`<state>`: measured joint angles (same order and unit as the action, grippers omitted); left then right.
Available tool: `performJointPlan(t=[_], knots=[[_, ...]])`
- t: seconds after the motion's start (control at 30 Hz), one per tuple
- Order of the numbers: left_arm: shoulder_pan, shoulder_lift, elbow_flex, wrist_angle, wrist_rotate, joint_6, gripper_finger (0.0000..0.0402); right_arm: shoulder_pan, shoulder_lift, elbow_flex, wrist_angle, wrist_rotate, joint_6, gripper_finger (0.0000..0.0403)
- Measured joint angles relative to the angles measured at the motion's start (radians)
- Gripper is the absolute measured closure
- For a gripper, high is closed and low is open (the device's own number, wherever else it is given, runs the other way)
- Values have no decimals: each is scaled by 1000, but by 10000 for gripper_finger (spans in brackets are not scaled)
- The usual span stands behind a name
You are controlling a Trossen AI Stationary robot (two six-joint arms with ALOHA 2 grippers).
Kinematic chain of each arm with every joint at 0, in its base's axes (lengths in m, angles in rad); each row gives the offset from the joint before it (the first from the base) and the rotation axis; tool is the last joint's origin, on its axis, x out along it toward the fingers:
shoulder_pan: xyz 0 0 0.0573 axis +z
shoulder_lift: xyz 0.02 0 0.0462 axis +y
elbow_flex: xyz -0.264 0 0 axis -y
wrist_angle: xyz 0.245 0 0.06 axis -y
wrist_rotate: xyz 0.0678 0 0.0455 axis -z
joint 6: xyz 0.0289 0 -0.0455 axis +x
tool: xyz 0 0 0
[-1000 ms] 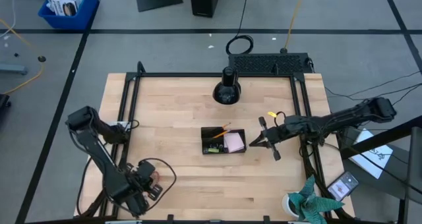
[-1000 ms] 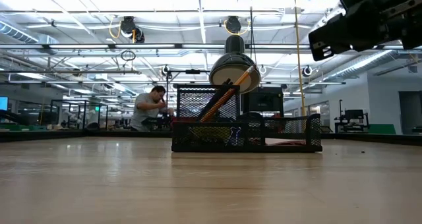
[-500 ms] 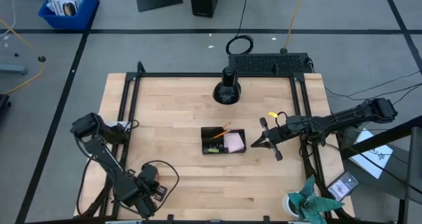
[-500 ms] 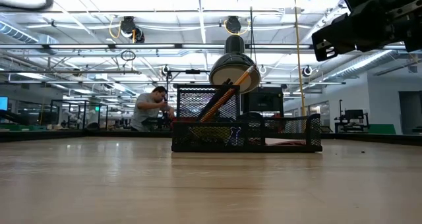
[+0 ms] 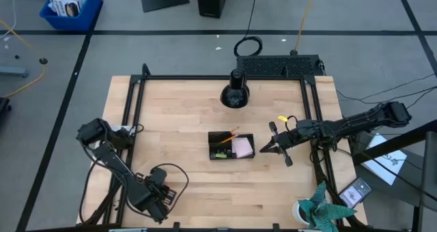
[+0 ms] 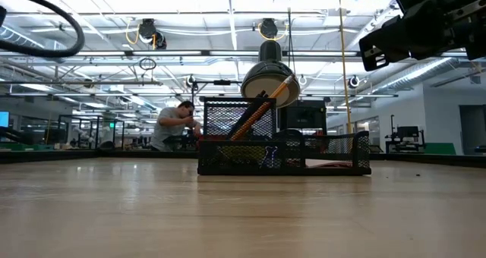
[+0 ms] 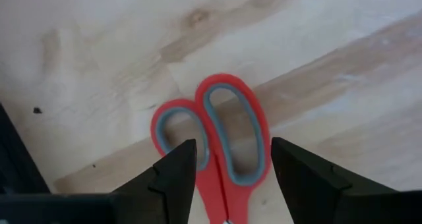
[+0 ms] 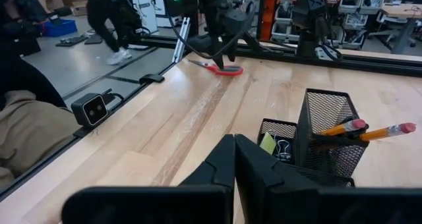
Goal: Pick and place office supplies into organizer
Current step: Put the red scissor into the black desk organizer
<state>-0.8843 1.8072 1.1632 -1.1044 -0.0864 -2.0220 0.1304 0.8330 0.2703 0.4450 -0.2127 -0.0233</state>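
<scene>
The left claw (image 7: 227,178) has just swung its fingers apart and come straight down, and now it hangs right over the red scissors (image 7: 221,141) with nothing in its grip yet. The fingers stand well open, one on each side of the handle loops, a little above them. That looks like the set-up for a grab, so the scissors are probably the next item bound for the organizer (image 5: 231,145).

The scissors lie flat on the wood at the near left corner, well apart from the organizer in the middle of the table. Their long axis runs straight along the claw's line of sight, the two loops pointing away from the wrist and the blades tucked back under it, out of sight.

Over on the far side, the right claw (image 8: 234,161) waits just beside the organizer, fingers pressed shut and empty. Pencils (image 8: 369,128) already stand in the organizer's cup.
</scene>
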Motion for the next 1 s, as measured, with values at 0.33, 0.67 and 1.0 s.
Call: performJointPlan(t=[0.33, 0.67, 1.0], knots=[[1, 0, -62, 30, 50, -34, 199, 0, 0, 0, 0, 0, 4, 403], [0, -7, -146, 181, 35, -25, 199, 0, 0, 0, 0, 1, 4, 403], [4, -11, -199, 273, 6, 54, 264, 0, 0, 1, 0, 1, 4, 403]])
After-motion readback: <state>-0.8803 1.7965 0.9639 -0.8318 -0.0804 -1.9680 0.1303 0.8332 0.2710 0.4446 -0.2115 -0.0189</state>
